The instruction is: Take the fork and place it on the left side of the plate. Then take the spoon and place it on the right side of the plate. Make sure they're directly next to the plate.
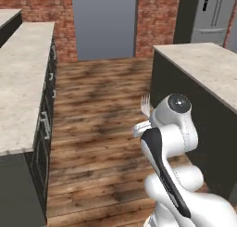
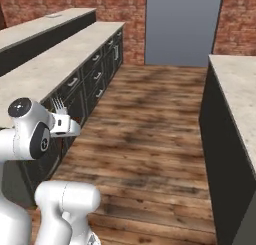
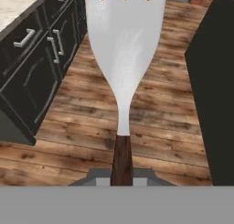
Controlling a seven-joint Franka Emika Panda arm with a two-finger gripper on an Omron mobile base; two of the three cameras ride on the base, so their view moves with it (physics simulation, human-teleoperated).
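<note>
While the gripper pinches the fork by its dark handle, tines pointing away from the hand, the utensil rides above the wood floor, between the long counter and the island. Holding it by the handle probably keeps the tines free for laying it down. No writing or labels are legible anywhere.

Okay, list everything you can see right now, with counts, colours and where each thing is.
fork: one, silvery-white tines, dark brown handle; held in the gripper, tines pointing away from the hand, over the floor.
counters: pale stone tops on dark cabinets with silver handles, on both sides of the aisle.
floor: brown wood planks, running across the aisle.
wall: red brick, at the far end.
fridge: one, grey, far right corner.
gripper: one, white, shut on the fork's handle.
</note>
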